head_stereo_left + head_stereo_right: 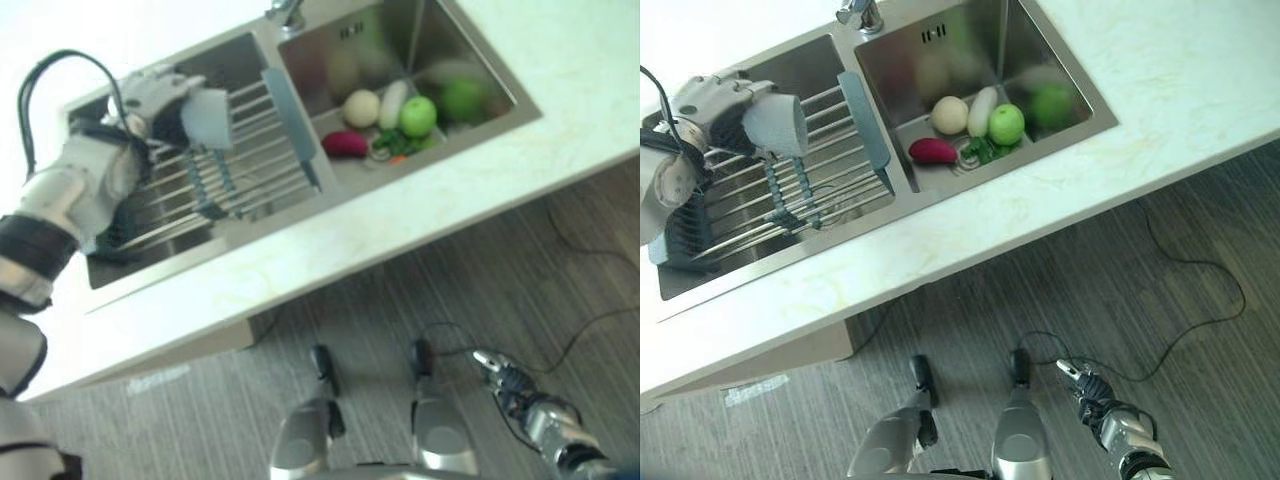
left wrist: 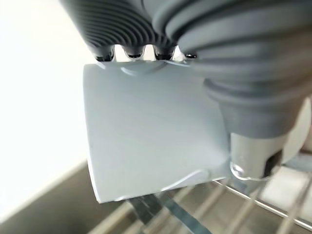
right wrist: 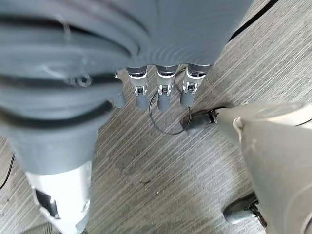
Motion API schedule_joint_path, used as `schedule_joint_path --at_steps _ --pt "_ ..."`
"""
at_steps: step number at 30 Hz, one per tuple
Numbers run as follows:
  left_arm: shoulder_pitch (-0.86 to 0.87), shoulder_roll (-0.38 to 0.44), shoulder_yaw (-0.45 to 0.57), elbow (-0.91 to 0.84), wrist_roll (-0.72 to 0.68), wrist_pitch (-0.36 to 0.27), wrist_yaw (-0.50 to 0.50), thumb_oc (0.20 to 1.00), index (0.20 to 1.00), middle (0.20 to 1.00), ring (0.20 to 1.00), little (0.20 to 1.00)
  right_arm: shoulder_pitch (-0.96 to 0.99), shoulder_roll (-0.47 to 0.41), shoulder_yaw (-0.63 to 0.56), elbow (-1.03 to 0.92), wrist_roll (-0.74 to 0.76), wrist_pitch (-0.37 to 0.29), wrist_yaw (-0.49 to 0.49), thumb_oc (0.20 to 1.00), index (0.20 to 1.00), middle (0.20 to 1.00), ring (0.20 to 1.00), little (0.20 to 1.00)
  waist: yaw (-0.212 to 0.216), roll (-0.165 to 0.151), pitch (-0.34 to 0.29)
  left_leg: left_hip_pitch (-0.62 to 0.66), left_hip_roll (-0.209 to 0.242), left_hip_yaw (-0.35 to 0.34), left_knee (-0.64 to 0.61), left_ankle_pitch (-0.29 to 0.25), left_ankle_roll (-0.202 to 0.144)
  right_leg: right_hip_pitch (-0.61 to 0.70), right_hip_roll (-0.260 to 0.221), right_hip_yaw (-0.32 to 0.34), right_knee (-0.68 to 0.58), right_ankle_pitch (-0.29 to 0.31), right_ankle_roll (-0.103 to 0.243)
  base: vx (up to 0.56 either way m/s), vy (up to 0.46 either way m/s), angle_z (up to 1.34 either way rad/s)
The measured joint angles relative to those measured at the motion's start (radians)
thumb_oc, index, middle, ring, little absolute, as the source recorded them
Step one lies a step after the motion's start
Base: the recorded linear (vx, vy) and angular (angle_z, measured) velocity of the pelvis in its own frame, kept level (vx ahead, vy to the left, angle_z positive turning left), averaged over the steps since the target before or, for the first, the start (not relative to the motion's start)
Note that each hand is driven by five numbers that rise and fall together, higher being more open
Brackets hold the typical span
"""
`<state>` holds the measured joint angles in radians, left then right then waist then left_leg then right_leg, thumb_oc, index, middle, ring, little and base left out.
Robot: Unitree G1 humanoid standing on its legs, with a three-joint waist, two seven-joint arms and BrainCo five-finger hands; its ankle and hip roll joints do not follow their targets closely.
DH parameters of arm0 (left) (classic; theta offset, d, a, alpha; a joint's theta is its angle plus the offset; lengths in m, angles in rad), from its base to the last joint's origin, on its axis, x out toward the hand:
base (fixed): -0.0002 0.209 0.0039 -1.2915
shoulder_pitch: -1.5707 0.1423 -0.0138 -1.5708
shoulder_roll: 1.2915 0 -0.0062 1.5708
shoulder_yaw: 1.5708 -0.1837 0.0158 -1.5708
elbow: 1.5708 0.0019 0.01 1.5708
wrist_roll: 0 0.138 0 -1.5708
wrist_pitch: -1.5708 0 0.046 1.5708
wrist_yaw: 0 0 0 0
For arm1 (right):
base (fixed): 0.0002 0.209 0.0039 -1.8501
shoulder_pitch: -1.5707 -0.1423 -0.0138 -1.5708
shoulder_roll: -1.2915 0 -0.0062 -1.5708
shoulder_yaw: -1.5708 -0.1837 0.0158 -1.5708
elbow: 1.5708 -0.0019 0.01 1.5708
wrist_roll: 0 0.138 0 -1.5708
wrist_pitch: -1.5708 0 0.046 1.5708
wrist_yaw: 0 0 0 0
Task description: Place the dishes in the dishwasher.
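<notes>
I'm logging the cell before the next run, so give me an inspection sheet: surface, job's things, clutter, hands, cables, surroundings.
Surface: pale marble-look counter with a double steel sink.
Job's things: grey cup held over the wire dish rack in the sink's left basin.
Clutter: green apple, pale round vegetable, white vegetable and red-purple vegetable in the right basin.
Hands: left hand curled round the cup; right hand hangs low over the floor, fingers straight.
Cables: thin black cable on the floor.
Surroundings: grey wood-grain floor; tap behind the sink.
</notes>
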<state>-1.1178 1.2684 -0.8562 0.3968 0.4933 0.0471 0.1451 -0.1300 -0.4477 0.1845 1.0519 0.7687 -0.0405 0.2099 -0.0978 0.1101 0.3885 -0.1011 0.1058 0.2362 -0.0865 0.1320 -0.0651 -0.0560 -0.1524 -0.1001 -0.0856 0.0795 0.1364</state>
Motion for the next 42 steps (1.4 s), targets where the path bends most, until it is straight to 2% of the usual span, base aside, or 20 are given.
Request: schedule_joint_path --at_steps 8,11,15,18,20,22,23,24,25,26,27,30,31,32,34,35,37,39,40,42 --pt "0.014 0.075 0.034 -0.083 0.007 0.036 0.033 0.200 0.200 0.200 0.200 0.200 0.033 0.001 -0.048 0.051 -0.005 0.001 -0.005 1.000 1.000 1.000 1.000 1.000 0.030 0.039 -0.100 0.040 -0.006 -0.014 0.000 -0.001 -0.001 0.052 -0.007 -0.024 -0.001 -0.006 0.002 0.05 -0.004 0.08" --pt "0.078 0.115 0.126 -0.112 -0.012 0.046 0.052 0.200 0.200 0.200 0.200 0.200 0.086 0.003 -0.084 0.080 -0.014 0.004 -0.004 1.000 1.000 1.000 1.000 1.000 0.037 0.050 -0.141 0.056 -0.010 -0.038 -0.001 -0.002 -0.002 0.085 -0.010 -0.049 -0.001 -0.015 0.005 0.09 -0.075 0.20" --pt "0.376 0.138 0.408 -0.184 -0.047 0.086 0.074 0.200 0.200 0.200 0.200 0.200 0.171 0.023 -0.120 0.118 -0.065 0.010 0.002 1.000 1.000 1.000 1.000 1.000 0.092 0.057 -0.227 0.085 -0.009 -0.069 -0.001 -0.014 -0.015 0.132 -0.006 -0.083 -0.001 -0.037 0.003 0.07 -0.160 0.22" --pt "0.718 0.135 0.683 -0.239 -0.095 0.126 0.108 0.200 0.200 0.200 0.200 0.200 0.205 0.063 -0.118 0.116 -0.096 0.011 0.007 1.000 1.000 1.000 1.000 1.000 0.143 0.034 -0.280 0.104 0.002 -0.098 -0.001 -0.015 -0.016 0.161 0.009 -0.111 0.001 -0.059 -0.006 0.00 -0.176 0.24" --pt "1.016 0.088 0.917 -0.235 -0.126 0.140 0.147 0.200 0.200 0.200 0.200 0.200 0.211 0.064 -0.124 0.117 -0.102 0.008 0.012 1.000 1.000 1.000 1.000 1.000 0.174 0.030 -0.297 0.117 0.002 -0.115 0.000 -0.016 -0.017 0.182 0.012 -0.125 0.000 -0.066 -0.007 -0.03 -0.210 0.24" --pt "1.303 -0.030 1.134 -0.247 -0.158 0.145 0.209 0.200 0.200 0.200 0.200 0.200 0.202 0.060 -0.117 0.117 -0.102 0.007 0.014 1.000 1.000 1.000 1.000 1.000 0.196 0.031 -0.305 0.129 0.003 -0.140 0.000 -0.014 -0.019 0.192 0.019 -0.142 0.040 -0.093 -0.007 -0.06 -0.175 0.37" --pt "1.392 -0.086 1.180 -0.240 -0.172 0.153 0.222 0.200 0.200 0.200 0.200 0.200 0.213 0.062 -0.115 0.117 -0.102 0.005 0.016 1.000 1.000 1.000 1.000 1.000 0.209 0.025 -0.309 0.138 0.005 -0.158 0.000 -0.012 -0.021 0.200 0.019 -0.160 0.058 -0.114 -0.010 -0.08 -0.205 0.55" --pt "1.403 -0.100 1.178 -0.227 -0.193 0.165 0.223 0.200 0.200 0.200 0.200 0.200 0.233 0.064 -0.115 0.121 -0.102 0.004 0.018 1.000 1.000 1.000 1.000 1.000 0.241 0.021 -0.311 0.139 0.010 -0.174 0.000 -0.008 -0.026 0.198 0.018 -0.176 0.090 -0.140 -0.016 -0.08 -0.223 0.49" --pt "1.403 -0.099 1.178 -0.227 -0.195 0.166 0.223 0.200 0.200 0.200 0.200 0.200 0.234 0.064 -0.115 0.121 -0.102 0.004 0.018 1.000 1.000 1.000 1.000 1.000 0.244 0.020 -0.311 0.139 0.011 -0.176 0.000 -0.008 -0.026 0.198 0.018 -0.178 0.093 -0.143 -0.017 -0.06 -0.269 0.41" --pt "1.432 -0.130 1.230 -0.232 -0.198 0.165 0.241 0.200 0.200 0.200 0.200 0.200 0.215 0.058 -0.108 0.119 -0.102 0.001 0.021 1.000 1.000 1.000 1.000 1.000 0.292 0.015 -0.320 0.137 0.018 -0.204 0.002 -0.007 -0.028 0.187 0.030 -0.200 0.164 -0.186 -0.024 -0.05 -0.210 0.34" --pt "1.439 -0.171 1.256 -0.254 -0.198 0.158 0.270 0.200 0.200 0.200 0.200 0.200 0.213 0.059 -0.091 0.117 -0.100 -0.010 0.021 1.000 1.000 1.000 1.000 1.000 0.298 0.020 -0.321 0.127 0.019 -0.224 0.006 -0.007 -0.040 0.179 0.028 -0.211 0.201 -0.208 -0.032 -0.07 -0.232 0.63" --pt "1.439 -0.183 1.240 -0.295 -0.186 0.136 0.279 0.200 0.200 0.200 0.200 0.200 0.203 0.080 -0.069 0.113 -0.099 -0.012 0.013 1.000 1.000 1.000 1.000 1.000 0.349 0.021 -0.324 0.090 0.046 -0.263 -0.006 -0.017 -0.039 0.155 0.045 -0.281 0.298 -0.261 -0.058 -0.15 -0.179 0.88" --pt "1.415 -0.184 1.227 -0.311 -0.185 0.126 0.281 0.200 0.200 0.200 0.200 0.200 0.201 0.094 -0.072 0.112 -0.099 -0.013 0.009 1.000 1.000 1.000 1.000 1.000 0.353 0.020 -0.323 0.042 0.074 -0.240 -0.007 -0.055 -0.028 0.155 0.060 -0.337 0.270 -0.261 -0.096 -0.21 -0.124 1.59" --pt "1.385 -0.184 1.206 -0.315 -0.184 0.126 0.282 0.200 0.200 0.200 0.200 0.200 0.199 0.097 -0.077 0.105 -0.099 -0.012 -0.002 1.000 1.000 1.000 1.000 1.000 0.363 0.007 -0.315 0.012 0.085 -0.179 -0.008 -0.146 -0.049 0.154 0.053 -0.399 0.248 -0.253 -0.119 -0.30 -0.073 1.90" --pt "1.344 -0.188 1.176 -0.313 -0.171 0.127 0.299 0.200 0.200 0.200 0.200 0.200 0.201 0.093 -0.079 0.089 -0.096 -0.014 -0.030 1.000 1.000 1.000 1.000 1.000 0.364 -0.051 -0.304 -0.007 0.071 -0.003 0.057 -0.102 -0.084 0.153 -0.008 -0.503 0.196 -0.214 -0.139 -0.34 0.053 1.39" --pt "1.335 -0.204 1.166 -0.312 -0.159 0.128 0.310 0.200 0.200 0.200 0.200 0.200 0.200 0.085 -0.081 0.078 -0.086 -0.018 -0.032 1.000 1.000 1.000 1.000 1.000 0.354 -0.071 -0.300 -0.008 0.057 0.025 0.147 -0.098 -0.090 0.154 -0.035 -0.526 0.168 -0.182 -0.120 -0.27 0.118 1.09" --pt "1.274 -0.244 1.129 -0.316 -0.158 0.125 0.349 0.200 0.200 0.200 0.200 0.200 0.202 0.073 -0.122 0.082 -0.079 -0.034 -0.030 1.000 1.000 1.000 1.000 1.000 0.303 -0.066 -0.294 0.024 0.076 0.074 0.345 -0.119 -0.074 0.172 -0.069 -0.609 0.154 -0.157 -0.107 -0.25 0.177 1.25" --pt "1.258 -0.245 1.128 -0.325 -0.157 0.116 0.362 0.200 0.200 0.200 0.200 0.200 0.207 0.067 -0.138 0.086 -0.081 -0.037 -0.029 1.000 1.000 1.000 1.000 1.000 0.275 -0.054 -0.277 0.139 0.101 0.151 0.385 -0.134 -0.074 0.163 -0.102 -0.667 0.180 -0.154 -0.101 -0.19 0.227 0.93" --pt "1.221 -0.253 1.118 -0.325 -0.157 0.111 0.361 0.200 0.200 0.200 0.200 0.200 0.224 0.069 -0.152 0.086 -0.080 -0.043 -0.029 1.000 1.000 1.000 1.000 1.000 0.239 -0.058 -0.269 0.169 0.111 0.223 0.409 -0.135 -0.077 0.179 -0.128 -0.711 0.199 -0.149 -0.092 -0.14 0.270 1.37" --pt "1.131 -0.251 1.070 -0.341 -0.137 0.078 0.343 0.200 0.200 0.200 0.200 0.200 0.281 0.049 -0.158 0.086 -0.080 -0.043 -0.025 1.000 1.000 1.000 1.000 1.000 0.166 -0.037 -0.265 0.224 0.099 0.315 0.357 -0.071 -0.056 0.191 -0.210 -0.749 0.287 -0.150 -0.093 -0.11 0.392 1.94"
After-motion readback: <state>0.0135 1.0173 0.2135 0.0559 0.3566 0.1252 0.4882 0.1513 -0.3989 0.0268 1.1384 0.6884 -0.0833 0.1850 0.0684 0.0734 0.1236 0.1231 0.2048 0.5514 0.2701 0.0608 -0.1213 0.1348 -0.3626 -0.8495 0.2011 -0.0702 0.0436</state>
